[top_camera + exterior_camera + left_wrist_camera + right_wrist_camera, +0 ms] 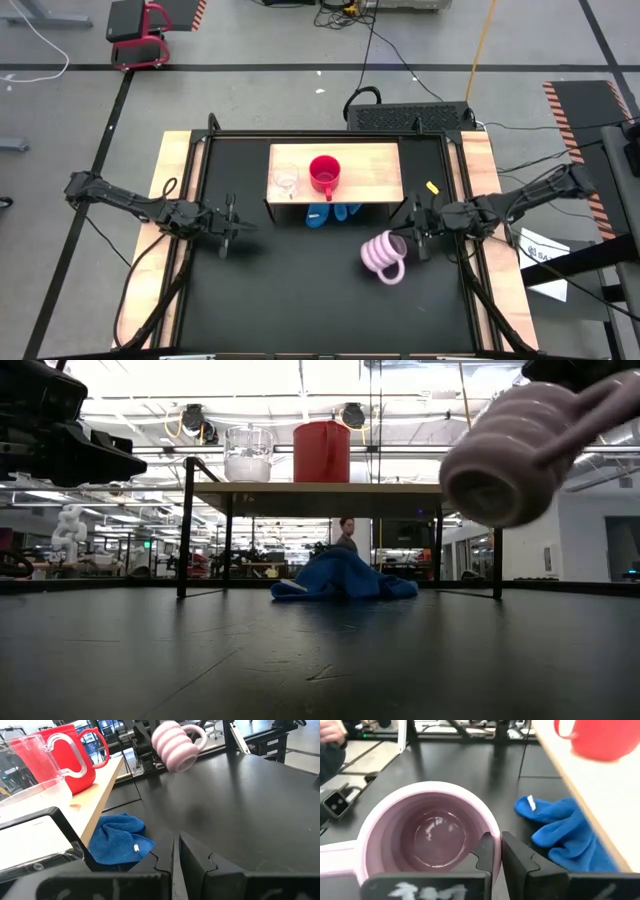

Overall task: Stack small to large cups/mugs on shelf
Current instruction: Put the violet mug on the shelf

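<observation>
Pinched on the rim of the lilac mug [427, 832], the right gripper [494, 851] carries it tilted above the tabletop, near the shelf [378, 160]. With so thin a rim hold, slipping is judged possible. Three cups are counted: lilac mug, red mug [324, 173], glass cup [286, 180].

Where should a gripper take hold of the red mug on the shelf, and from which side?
A sensible choice is the rim of the red mug, from straight above. It stands upright and open on the shelf, so one finger can go inside and one outside. Take the rim on the side away from the clear glass cup, which stands close beside it.
</observation>
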Tool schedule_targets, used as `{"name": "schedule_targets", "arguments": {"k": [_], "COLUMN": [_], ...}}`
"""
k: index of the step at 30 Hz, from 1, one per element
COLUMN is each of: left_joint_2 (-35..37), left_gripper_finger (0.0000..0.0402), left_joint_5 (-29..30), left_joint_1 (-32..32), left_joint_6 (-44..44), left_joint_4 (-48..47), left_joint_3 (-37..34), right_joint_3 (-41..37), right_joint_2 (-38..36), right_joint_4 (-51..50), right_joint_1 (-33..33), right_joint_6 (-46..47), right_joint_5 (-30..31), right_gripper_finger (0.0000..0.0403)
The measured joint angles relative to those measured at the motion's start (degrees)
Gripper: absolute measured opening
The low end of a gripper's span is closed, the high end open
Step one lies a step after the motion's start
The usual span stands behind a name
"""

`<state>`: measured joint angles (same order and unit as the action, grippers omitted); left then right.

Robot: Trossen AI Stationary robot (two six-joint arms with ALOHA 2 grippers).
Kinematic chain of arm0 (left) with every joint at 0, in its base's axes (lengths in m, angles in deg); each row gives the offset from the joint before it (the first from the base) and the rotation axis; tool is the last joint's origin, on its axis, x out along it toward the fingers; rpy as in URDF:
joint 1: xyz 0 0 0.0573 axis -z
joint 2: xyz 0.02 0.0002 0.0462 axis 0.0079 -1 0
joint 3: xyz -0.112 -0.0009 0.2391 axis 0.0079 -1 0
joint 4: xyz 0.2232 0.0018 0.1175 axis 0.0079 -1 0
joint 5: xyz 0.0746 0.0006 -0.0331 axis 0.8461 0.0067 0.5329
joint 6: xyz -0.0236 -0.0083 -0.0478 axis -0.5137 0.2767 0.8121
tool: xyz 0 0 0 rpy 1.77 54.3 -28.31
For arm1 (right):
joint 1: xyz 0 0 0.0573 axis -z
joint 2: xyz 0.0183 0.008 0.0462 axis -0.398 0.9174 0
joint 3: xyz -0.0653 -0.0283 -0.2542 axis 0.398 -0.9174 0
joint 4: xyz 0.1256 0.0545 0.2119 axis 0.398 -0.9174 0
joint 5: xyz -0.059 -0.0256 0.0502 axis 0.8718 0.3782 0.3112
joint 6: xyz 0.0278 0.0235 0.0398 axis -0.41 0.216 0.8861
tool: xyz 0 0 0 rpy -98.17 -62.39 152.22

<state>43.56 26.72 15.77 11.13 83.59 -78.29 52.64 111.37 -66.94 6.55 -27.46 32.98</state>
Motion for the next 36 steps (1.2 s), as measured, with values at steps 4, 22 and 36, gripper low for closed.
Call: {"name": "schedule_targets", "arguments": {"k": [4,22,36], "left_joint_2": [0.00,-0.02,-0.02], "left_gripper_finger": [0.0031,0.0031,0.0031], "left_joint_5": [0.00,0.00,0.00], "left_joint_1": [0.00,0.00,0.00], "left_joint_6": [0.12,0.13,-1.62], "left_joint_4": [-0.06,-1.37,-1.51], "left_joint_3": [0.00,0.00,0.00], "right_joint_3": [2.37,23.10,31.61], "right_joint_2": [0.33,11.13,16.59], "right_joint_4": [-0.92,-20.89,-26.09], "right_joint_1": [2.13,13.40,25.21], "right_joint_6": [-1.16,-3.29,-8.19], "right_joint_5": [-0.07,-3.00,-9.16], "right_gripper_finger": [0.0013,0.0013,0.0013]}}
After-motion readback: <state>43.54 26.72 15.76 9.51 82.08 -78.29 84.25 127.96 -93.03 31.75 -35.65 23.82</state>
